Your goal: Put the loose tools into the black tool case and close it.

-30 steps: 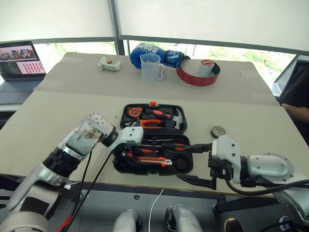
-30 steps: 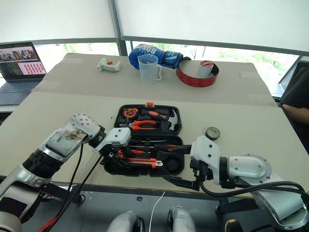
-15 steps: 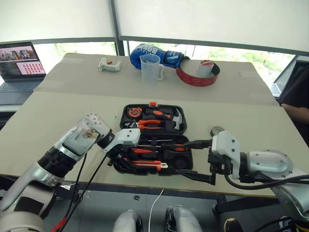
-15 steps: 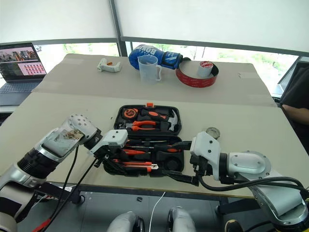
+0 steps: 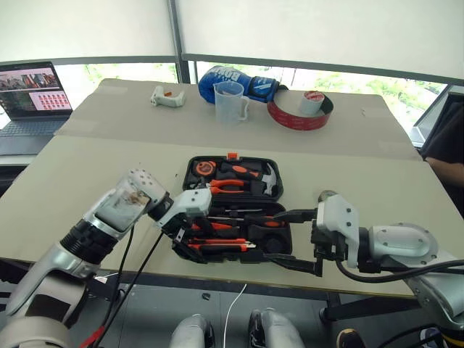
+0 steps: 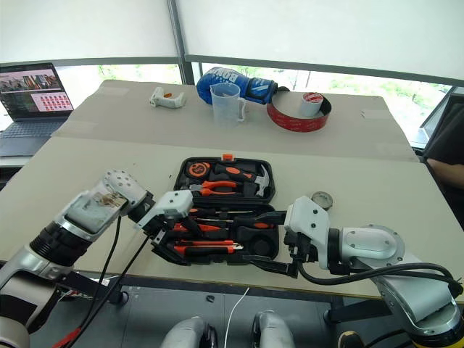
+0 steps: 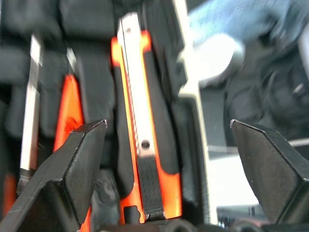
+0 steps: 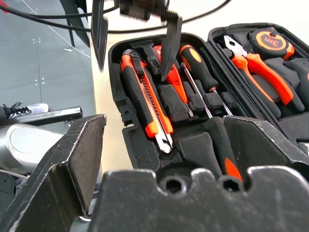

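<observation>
The black tool case (image 5: 250, 159) lies open near the table's front edge. Its front half holds the orange-black utility knife (image 5: 221, 246) and orange-and-black screwdrivers (image 5: 250, 217). My left gripper (image 5: 185, 233) hovers over the case's front-left corner. It stands open, fingers wide on either side of the utility knife (image 7: 137, 121) below, with nothing held. At the case's right end my right gripper (image 5: 283, 240) also stands open and empty, pointing across the case. A small dark round tape roll (image 5: 325, 196) rests on the table just right of the case, behind the right hand.
The case's far half carries pliers (image 5: 230, 185), a hammer and a tape measure. At the table's back stand a measuring cup (image 5: 230, 101), a blue boxing glove (image 5: 232, 78), a big red tape roll (image 5: 297, 114) and a white object (image 5: 165, 96). A laptop (image 5: 29, 94) sits far left; a person (image 5: 446, 145) at right.
My left gripper has spread open and risen a little above the case's front-left corner, while the utility knife stays lying in the case. The right arm has moved slightly.
</observation>
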Robot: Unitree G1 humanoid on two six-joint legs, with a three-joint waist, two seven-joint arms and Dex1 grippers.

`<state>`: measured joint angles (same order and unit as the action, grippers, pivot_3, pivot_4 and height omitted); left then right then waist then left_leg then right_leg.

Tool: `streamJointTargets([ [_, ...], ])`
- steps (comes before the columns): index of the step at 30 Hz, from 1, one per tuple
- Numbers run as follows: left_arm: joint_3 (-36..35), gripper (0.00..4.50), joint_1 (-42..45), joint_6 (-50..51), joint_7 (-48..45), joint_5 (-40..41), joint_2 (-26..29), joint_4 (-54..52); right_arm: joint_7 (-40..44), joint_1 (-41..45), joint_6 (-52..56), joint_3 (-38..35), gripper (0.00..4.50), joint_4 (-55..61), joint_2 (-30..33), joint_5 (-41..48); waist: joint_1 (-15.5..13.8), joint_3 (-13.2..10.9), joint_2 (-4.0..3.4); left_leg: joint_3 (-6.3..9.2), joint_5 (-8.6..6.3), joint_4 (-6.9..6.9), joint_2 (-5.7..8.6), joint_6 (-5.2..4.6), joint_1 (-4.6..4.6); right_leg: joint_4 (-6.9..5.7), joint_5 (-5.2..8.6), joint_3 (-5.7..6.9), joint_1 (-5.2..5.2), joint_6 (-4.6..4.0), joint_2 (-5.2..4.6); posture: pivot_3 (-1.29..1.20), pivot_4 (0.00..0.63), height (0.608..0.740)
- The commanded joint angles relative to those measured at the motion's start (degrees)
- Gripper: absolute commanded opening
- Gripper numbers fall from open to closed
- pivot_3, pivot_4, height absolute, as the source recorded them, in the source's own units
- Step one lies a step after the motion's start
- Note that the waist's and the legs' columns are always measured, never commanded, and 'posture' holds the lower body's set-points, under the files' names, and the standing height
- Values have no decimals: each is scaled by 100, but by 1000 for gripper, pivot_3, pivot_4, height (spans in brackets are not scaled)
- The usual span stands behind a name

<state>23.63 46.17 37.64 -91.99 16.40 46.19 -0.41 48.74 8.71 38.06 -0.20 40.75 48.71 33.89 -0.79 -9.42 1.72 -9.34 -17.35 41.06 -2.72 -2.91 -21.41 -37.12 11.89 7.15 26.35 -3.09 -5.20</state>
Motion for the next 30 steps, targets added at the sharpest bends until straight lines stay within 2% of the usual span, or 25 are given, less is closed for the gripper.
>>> streamJointTargets([
  [1, -71, 3746, 17, -281, -51, 70, 120, 92, 28, 141, -135, -8, 4500, 19, -18, -31, 11, 0, 0, 0, 0, 0, 0, 0, 1, 0, 0, 0, 0, 0, 1, 0, 150, 714],
  [11, 180, 87, -138, -1011, 20, -367, -121, 267, 9, 78, -116, -48, 4500, 92, 28, 4, 7, 0, 0, -2, 0, 2, 5, 0, 0, 0, 0, -1, 0, 0, 4, 0, 150, 714],
  [23, 819, 34, -683, -2616, 423, -1611, -363, 638, -177, -156, -24, -187, 4500, 278, 107, 5, -4, 11, -11, -1, -5, 0, 4, -8, 19, 0, 0, -4, -16, 1, -10, 0, 150, 714],
  [27, 588, 34, -587, -2495, 510, -1524, -429, 780, -210, -252, -28, -281, 4500, 323, 142, 10, -9, 29, -20, -1, -9, 0, 4, -14, 23, 0, -1, -5, -21, 3, -9, 0, 150, 714],
  [30, 159, 34, -502, -2186, 450, -1145, -357, 724, -226, -377, 66, -534, 4500, 279, 208, 110, -6, 29, -19, -2, -12, 3, 5, -20, 20, 0, -7, -4, -20, 12, -8, 0, 150, 714],
])
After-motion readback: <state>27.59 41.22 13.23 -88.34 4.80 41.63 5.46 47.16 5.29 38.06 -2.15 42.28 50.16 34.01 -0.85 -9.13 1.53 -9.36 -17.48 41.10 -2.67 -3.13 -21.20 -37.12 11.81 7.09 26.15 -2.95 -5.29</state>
